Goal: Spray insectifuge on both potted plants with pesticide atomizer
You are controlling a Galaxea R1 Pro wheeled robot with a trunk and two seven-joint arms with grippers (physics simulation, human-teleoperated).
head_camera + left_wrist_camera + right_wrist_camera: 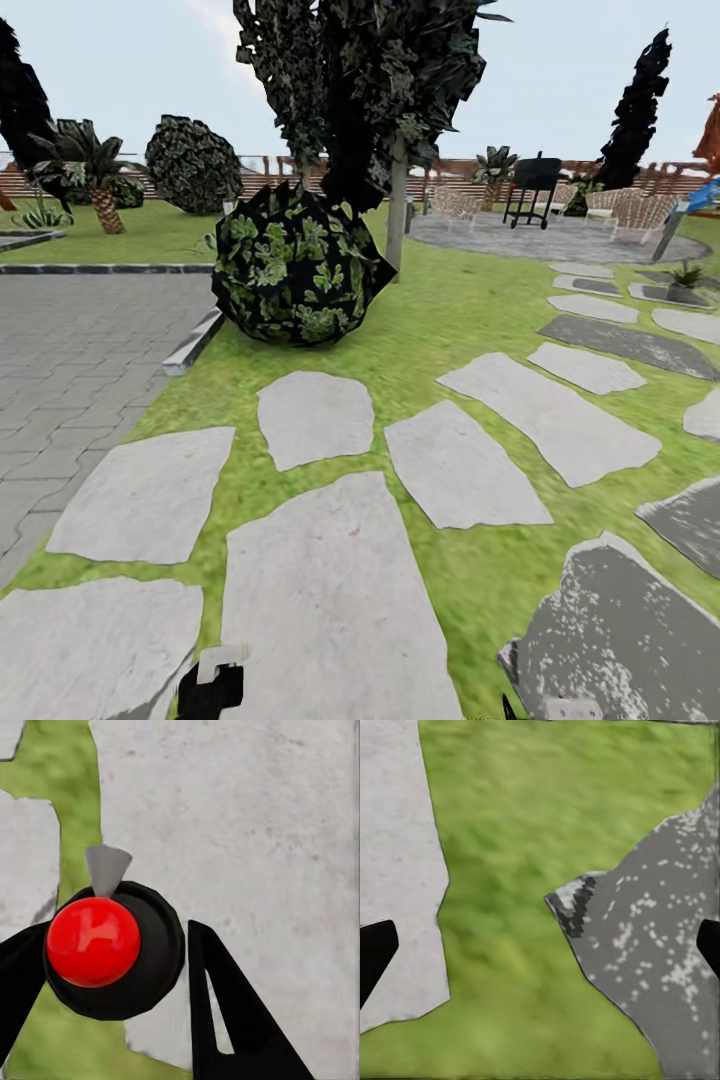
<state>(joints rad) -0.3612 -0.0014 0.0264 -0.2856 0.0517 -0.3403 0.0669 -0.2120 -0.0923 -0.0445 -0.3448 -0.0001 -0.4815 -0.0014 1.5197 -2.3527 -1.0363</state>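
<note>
Low in the head view, above a pale grey stepping stone [320, 600], the black left end effector [210, 690]. In the left wrist view, pressed between its two black fingers [225, 1020] and seen end-on: the pesticide atomizer [150, 975], a round blackish body with a glossy red ball on top and a small grey pointed nozzle. Below it, pale stone and a strip of green lawn [420, 330]. In the right wrist view, the right end effector [540, 949] spread wide and holding nothing, only two black fingertips [375, 952] at opposite edges, over grass and the corner of a darker, white-speckled grey stone [660, 967]. Ahead in the head view, more flat stepping stones leading across the lawn to the right, toward a round grey paved patio [560, 240] with a black grill [532, 185] and pale wicker chairs [640, 212]. Near the left edge, a grey brick pavement [80, 350] with a pale kerb. Just beside that kerb, a round dark bush with green-patterned leaves [295, 265], and behind it a dark-leaved tree with a thin grey trunk [397, 200]. Far behind, a brown slatted wooden fence [450, 170] and a small palm [95, 175]. Near the patio, a small spiky green plant [687, 272], too small to tell more.
</note>
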